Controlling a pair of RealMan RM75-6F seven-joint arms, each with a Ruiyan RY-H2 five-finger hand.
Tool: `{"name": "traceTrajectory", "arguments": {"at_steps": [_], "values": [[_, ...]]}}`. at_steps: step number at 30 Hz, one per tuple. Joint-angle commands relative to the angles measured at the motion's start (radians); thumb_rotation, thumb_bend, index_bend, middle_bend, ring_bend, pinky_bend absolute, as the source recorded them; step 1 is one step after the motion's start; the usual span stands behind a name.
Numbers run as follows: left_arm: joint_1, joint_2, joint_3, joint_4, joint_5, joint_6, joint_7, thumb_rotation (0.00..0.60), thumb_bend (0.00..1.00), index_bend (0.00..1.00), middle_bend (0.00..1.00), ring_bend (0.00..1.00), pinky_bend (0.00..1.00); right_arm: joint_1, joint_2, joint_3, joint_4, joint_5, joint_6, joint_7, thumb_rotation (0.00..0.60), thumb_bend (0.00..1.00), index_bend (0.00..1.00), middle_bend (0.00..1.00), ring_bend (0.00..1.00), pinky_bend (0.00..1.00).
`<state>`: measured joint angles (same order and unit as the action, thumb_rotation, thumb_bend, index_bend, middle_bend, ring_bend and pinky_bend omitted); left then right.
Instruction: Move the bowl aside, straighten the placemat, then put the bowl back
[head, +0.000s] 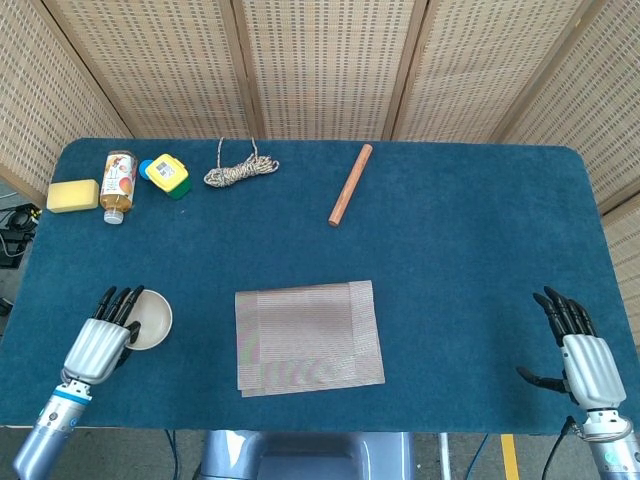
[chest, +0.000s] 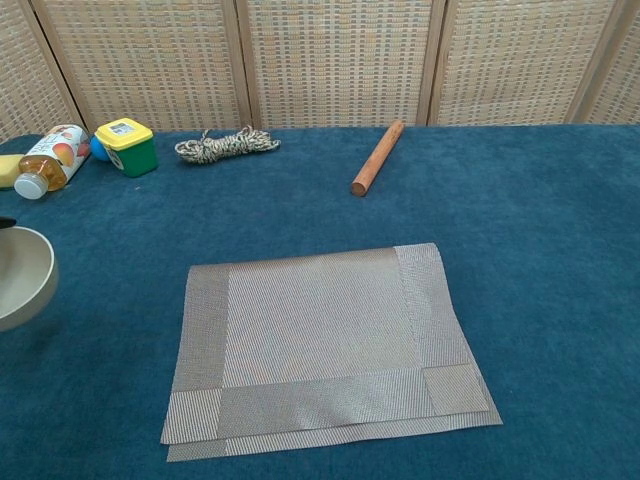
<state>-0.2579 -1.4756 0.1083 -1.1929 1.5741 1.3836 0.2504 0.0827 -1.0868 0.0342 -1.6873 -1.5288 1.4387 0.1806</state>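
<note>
Now the left hand (head: 97, 340) grips the small cream round bowl (head: 150, 318) by its rim, with dark fingertips hooked over the near edge, well to the left of the grey woven placemat (head: 308, 337). From the chest camera only part of the bowl shows at the left border, and whether it rests on the cloth or hangs just above it cannot be told. The placemat lies flat on the blue felt-covered table (head: 460, 230); it appears folded or doubled, since a second layer peeks out along its near edge, slightly askew.

The right hand (head: 583, 355) is far to the right of the placemat, near the table's right edge, holding nothing, with its dark fingers spread apart and pointing away from the robot.

Beyond the placemat, a brown wooden rod (head: 350, 184) lies at a slant. Further left along the far side, relative to the placemat, are a coil of pale twine (head: 240, 171), a yellow and green block toy (head: 167, 175), a small bottle with an orange label (head: 118, 185) lying on its side, and a yellow sponge (head: 72, 195).
</note>
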Motion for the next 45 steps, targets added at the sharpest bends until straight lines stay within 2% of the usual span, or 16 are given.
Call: {"name": "traceTrajectory", "arguments": {"at_steps": [1, 6, 14, 20, 25, 27, 31, 35, 41, 45], "values": [[0.007, 0.001, 0.004, 0.015, -0.009, -0.014, 0.004, 0.600, 0.45, 0.58, 0.00, 0.00, 0.00, 0.000, -0.001, -0.001, -0.001, -0.001, 0.001, -0.001, 0.600, 0.13, 0.00, 0.00, 0.00, 0.00], [0.016, -0.004, 0.004, 0.041, -0.024, -0.039, -0.001, 0.600, 0.40, 0.52, 0.00, 0.00, 0.00, -0.001, -0.003, -0.003, -0.003, -0.003, 0.000, -0.008, 0.600, 0.13, 0.00, 0.00, 0.00, 0.00], [0.024, 0.003, 0.000, 0.049, -0.035, -0.057, -0.014, 0.600, 0.16, 0.30, 0.00, 0.00, 0.00, -0.001, -0.006, -0.003, -0.004, -0.003, 0.001, -0.017, 0.600, 0.13, 0.00, 0.00, 0.00, 0.00], [0.032, 0.060, -0.021, -0.020, -0.014, 0.008, -0.076, 0.600, 0.08, 0.18, 0.00, 0.00, 0.00, -0.001, -0.007, -0.004, -0.004, -0.004, 0.003, -0.018, 0.600, 0.13, 0.00, 0.00, 0.00, 0.00], [0.034, 0.128, -0.042, -0.115, 0.013, 0.072, -0.115, 0.600, 0.07, 0.10, 0.00, 0.00, 0.00, -0.002, -0.006, -0.004, -0.005, -0.005, 0.004, -0.017, 0.600, 0.13, 0.00, 0.00, 0.00, 0.00], [0.034, 0.149, -0.052, -0.155, 0.025, 0.096, -0.114, 0.600, 0.08, 0.10, 0.00, 0.00, 0.00, -0.002, -0.006, -0.004, -0.005, -0.006, 0.005, -0.017, 0.600, 0.13, 0.00, 0.00, 0.00, 0.00], [0.022, 0.167, -0.068, -0.251, 0.060, 0.124, -0.105, 0.600, 0.10, 0.17, 0.00, 0.00, 0.00, -0.002, -0.005, -0.005, -0.006, -0.008, 0.005, -0.018, 0.600, 0.13, 0.00, 0.00, 0.00, 0.00], [-0.002, 0.156, -0.063, -0.339, 0.099, 0.095, -0.038, 0.600, 0.10, 0.19, 0.00, 0.00, 0.00, -0.002, -0.004, -0.005, -0.007, -0.006, 0.004, -0.017, 0.600, 0.13, 0.00, 0.00, 0.00, 0.00], [-0.044, 0.069, -0.053, -0.442, 0.121, -0.011, 0.129, 0.600, 0.11, 0.36, 0.00, 0.00, 0.00, -0.001, 0.004, 0.000, -0.005, 0.006, -0.001, 0.002, 0.600, 0.13, 0.00, 0.00, 0.00, 0.00], [-0.063, -0.005, -0.060, -0.458, 0.099, -0.077, 0.229, 0.600, 0.11, 0.41, 0.00, 0.00, 0.00, -0.001, 0.010, 0.005, -0.004, 0.010, 0.000, 0.018, 0.600, 0.13, 0.00, 0.00, 0.00, 0.00]]}}
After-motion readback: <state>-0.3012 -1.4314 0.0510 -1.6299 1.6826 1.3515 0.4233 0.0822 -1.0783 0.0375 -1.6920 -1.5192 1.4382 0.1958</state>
